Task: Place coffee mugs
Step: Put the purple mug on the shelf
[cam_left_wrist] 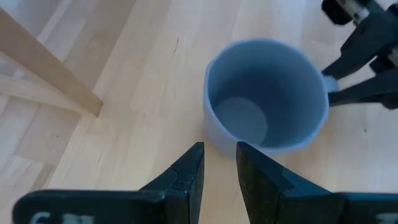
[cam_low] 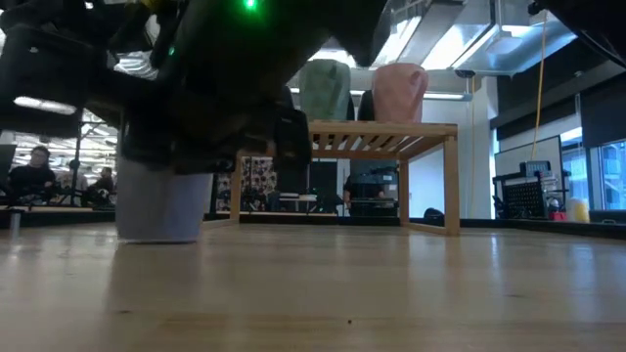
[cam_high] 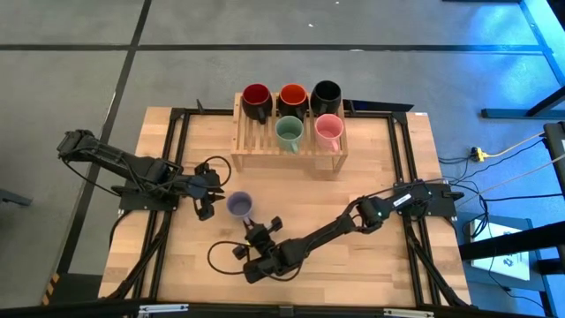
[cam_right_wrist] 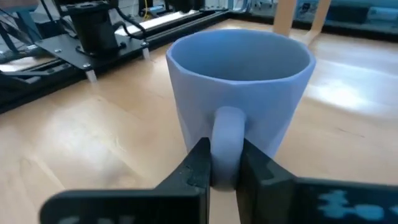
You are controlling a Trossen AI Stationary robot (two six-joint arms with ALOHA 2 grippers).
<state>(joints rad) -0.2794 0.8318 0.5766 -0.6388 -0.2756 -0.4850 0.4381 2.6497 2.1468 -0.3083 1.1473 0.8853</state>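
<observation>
The lavender mug (cam_high: 238, 205) stands upright on its base on the table (cam_low: 161, 205), in front of the wooden rack (cam_high: 290, 152). The rack holds two red-inside mugs (cam_high: 256, 97) (cam_high: 292, 95), a black mug (cam_high: 326, 93), a green mug (cam_high: 289, 132) and a pink mug (cam_high: 328, 131). My right gripper (cam_right_wrist: 225, 155) is at the lavender mug's near side, shut on its handle. My left gripper (cam_left_wrist: 219, 152) is just left of the mug (cam_left_wrist: 267, 93), its fingers a narrow gap apart and pointing mostly down; whether they touch it I cannot tell. My right gripper pinches the lavender mug's handle (cam_right_wrist: 227, 127) between its two fingers, roughly level, coming from the table's near side and slightly from the right (cam_high: 254, 223). The fingers lie across the handle loop. The mug sits upright with its base on the table.
The rack stands at the table's far middle, with its front legs (cam_low: 452, 186) on the wood. A black cable (cam_high: 221, 256) loops above the table near the right arm. Black frame rails (cam_high: 177, 159) run along both table sides. Bare wood lies to the right of the mug.
</observation>
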